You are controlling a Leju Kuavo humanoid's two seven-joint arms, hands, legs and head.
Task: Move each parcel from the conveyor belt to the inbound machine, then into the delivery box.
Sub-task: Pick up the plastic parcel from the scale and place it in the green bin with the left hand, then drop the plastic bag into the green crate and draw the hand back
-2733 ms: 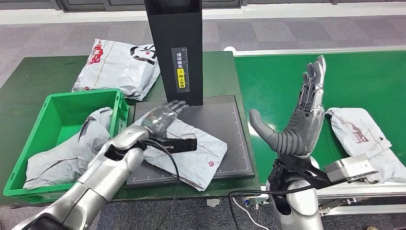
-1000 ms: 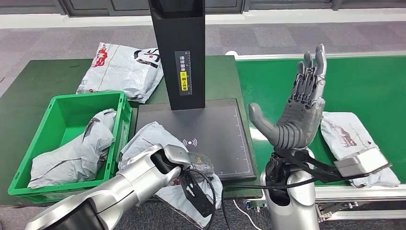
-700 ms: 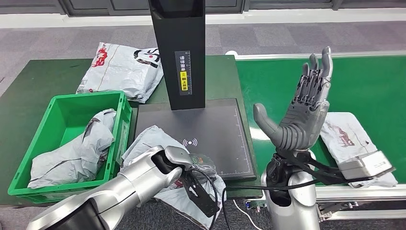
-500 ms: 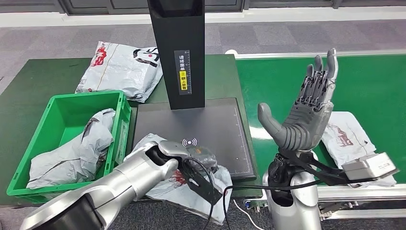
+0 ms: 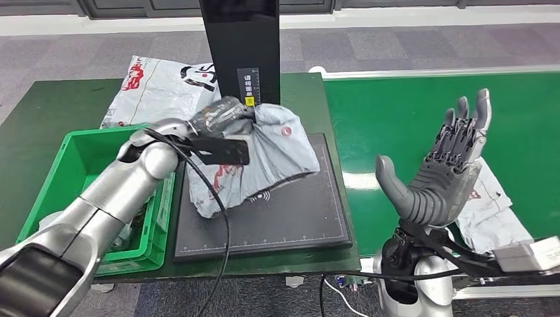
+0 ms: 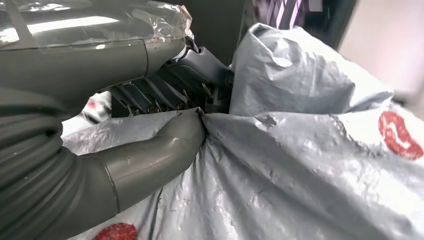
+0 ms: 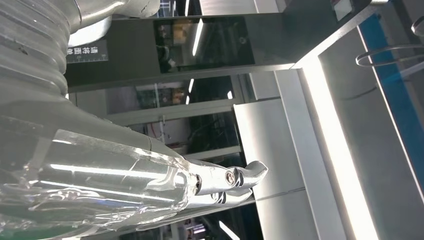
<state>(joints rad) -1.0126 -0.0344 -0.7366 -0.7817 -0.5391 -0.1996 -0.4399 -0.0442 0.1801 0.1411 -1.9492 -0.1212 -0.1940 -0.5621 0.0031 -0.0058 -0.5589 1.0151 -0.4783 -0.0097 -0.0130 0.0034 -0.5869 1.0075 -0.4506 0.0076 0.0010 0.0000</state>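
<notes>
My left hand point(image 5: 221, 117) grips a crumpled grey parcel point(image 5: 274, 150) by its upper edge and holds it up above the black scanning plate point(image 5: 277, 221) of the inbound machine, close to the machine's black column point(image 5: 239, 46). In the left wrist view the thumb point(image 6: 150, 157) pinches the grey parcel point(image 6: 300, 165) against the darker fingers. The green delivery box point(image 5: 99, 133) sits left of the plate, partly hidden by my left arm. My right hand point(image 5: 442, 175) is raised over the conveyor belt point(image 5: 396, 112), open and empty, and its fingers point(image 7: 235, 181) are spread. Another grey parcel point(image 5: 492, 208) lies on the belt behind it.
A larger grey parcel point(image 5: 162, 86) with red and black print lies on the dark green table behind the box. A bit of a grey parcel point(image 5: 47, 221) shows inside the box. A black cable hangs from my left wrist across the plate's left edge.
My left hand has lifted the grey parcel from the plate's front edge up and back toward the column. My right hand has drifted a little right and lower, still open.
</notes>
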